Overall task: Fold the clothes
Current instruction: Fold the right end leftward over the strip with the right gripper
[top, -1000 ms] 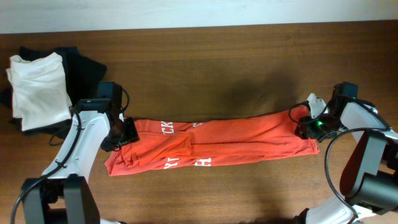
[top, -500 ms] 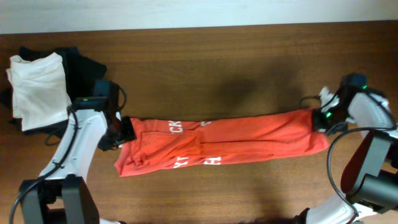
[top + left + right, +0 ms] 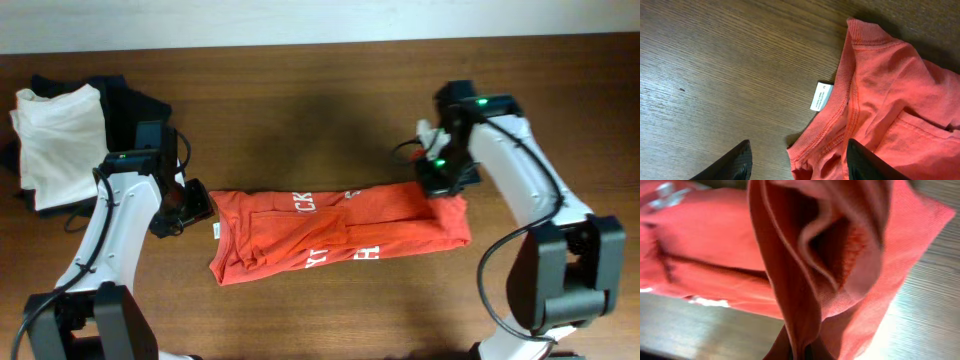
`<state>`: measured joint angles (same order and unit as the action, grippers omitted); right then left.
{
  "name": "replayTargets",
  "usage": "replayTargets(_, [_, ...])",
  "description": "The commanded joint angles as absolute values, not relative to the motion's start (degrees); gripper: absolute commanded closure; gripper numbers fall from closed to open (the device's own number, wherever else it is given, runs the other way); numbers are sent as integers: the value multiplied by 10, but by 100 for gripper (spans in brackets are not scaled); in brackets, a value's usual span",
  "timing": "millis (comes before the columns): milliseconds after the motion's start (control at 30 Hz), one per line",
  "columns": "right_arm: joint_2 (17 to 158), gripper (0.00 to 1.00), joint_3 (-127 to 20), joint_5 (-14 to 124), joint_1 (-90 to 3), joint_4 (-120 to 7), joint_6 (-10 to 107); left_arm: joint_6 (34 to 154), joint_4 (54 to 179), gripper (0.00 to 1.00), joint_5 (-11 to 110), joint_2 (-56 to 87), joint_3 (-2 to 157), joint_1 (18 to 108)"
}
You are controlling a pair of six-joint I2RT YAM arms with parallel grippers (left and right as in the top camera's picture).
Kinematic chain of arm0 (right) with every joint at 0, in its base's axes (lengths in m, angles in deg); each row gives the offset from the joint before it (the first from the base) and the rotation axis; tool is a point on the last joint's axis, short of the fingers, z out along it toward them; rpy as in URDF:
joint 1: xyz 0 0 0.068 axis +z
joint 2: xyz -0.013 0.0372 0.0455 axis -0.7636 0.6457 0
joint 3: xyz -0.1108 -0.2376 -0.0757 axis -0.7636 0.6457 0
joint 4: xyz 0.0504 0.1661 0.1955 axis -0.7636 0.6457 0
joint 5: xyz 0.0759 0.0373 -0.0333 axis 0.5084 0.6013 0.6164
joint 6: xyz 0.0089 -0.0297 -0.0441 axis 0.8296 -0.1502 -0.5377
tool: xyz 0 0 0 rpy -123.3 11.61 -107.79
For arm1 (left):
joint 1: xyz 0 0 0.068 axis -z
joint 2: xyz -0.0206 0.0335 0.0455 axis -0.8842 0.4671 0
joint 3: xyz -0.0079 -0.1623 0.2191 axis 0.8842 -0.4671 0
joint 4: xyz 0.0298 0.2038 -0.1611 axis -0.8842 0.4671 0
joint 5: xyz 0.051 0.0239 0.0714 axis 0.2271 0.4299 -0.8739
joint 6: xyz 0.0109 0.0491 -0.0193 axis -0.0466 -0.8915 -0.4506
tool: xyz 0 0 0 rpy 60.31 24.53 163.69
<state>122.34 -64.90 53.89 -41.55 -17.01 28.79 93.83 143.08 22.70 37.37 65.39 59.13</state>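
**Inspector:** Where is the orange-red T-shirt [image 3: 340, 225] lying?

**Assessor:** It is lying as a long band across the middle of the table [image 3: 330, 110]. Its long axis is running left to right. The collar end is pointing toward the left arm, and the hem end is sitting under the right one.

**Inspector:** State of the tools?

**Assessor:** The right gripper [image 3: 441, 172] is pinching the far corner of the hem end, jaws clamped on cloth. Its wrist view is showing bunched folds rising into the fingers. The left gripper [image 3: 196, 207] is standing unclenched and grasping nothing. It is just beside the collar, and the collar edge is lying below its spread fingers, with the white neck tag [image 3: 821, 96] just ahead. I cannot tell whether it is touching the cloth.

**Inspector:** Which relation is governing the coming move?

**Assessor:** In my judgement the hem end is needing to travel along the band's own axis toward the collar, so the right arm is carrying the work. The left arm is nearer the collar and is looking placed to steady it.

**Inspector:** Condition of the garment?

**Assessor:** It is heathered and rumpled, with white lettering showing in part along both folds. The edges are not lining up — the left half is bunching more. The white folded garment [image 3: 60, 140] and the dark garments [image 3: 125, 98] are sitting well apart at the far left.
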Motion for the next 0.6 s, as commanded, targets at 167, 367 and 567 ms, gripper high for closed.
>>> replayTargets(167, [1221, 94, -639, 571, -312, -191, 387, 938, 1437, 39, 233, 365, 663, 590])
replayTargets(367, [1221, 91, -639, 599, -305, -193, 397, 938, 1441, 39, 233, 365, 663, 590])
replayTargets(567, [1221, 51, -639, 650, -306, -194, 396, 938, 1441, 39, 233, 365, 663, 590])
